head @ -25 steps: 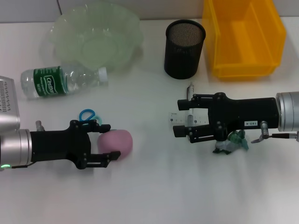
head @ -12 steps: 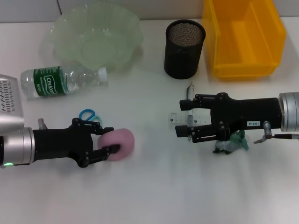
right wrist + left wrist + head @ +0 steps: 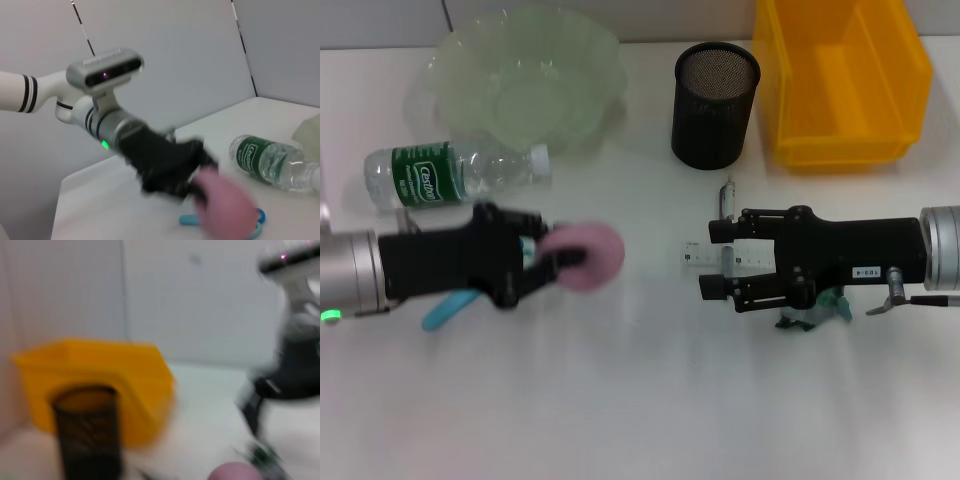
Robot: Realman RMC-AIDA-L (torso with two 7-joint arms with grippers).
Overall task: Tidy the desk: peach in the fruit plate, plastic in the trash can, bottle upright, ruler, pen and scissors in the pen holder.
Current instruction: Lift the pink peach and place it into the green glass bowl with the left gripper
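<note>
My left gripper [image 3: 563,259] is shut on the pink peach [image 3: 590,256] and holds it above the desk [image 3: 620,400]; the peach also shows in the right wrist view [image 3: 222,205]. The light blue scissors [image 3: 444,310] lie partly hidden under the left arm. The bottle [image 3: 450,172] lies on its side behind that arm. My right gripper [image 3: 718,260] is open, its jaws either side of the clear ruler [image 3: 700,255]. The pen [image 3: 727,193] lies across it. Crumpled green plastic [image 3: 817,310] sits under the right arm. The fruit plate [image 3: 525,80], pen holder [image 3: 715,100] and trash can [image 3: 840,80] stand at the back.
The yellow trash can [image 3: 100,370] and the black pen holder [image 3: 87,435] appear blurred in the left wrist view, with the right arm [image 3: 295,355] beyond. The bottle [image 3: 270,160] and scissors [image 3: 257,220] show in the right wrist view.
My left gripper closed on the peach, lifted it off the desk and moved it back and to the right. The scissors' far end came into view. The right gripper shifted slightly right.
</note>
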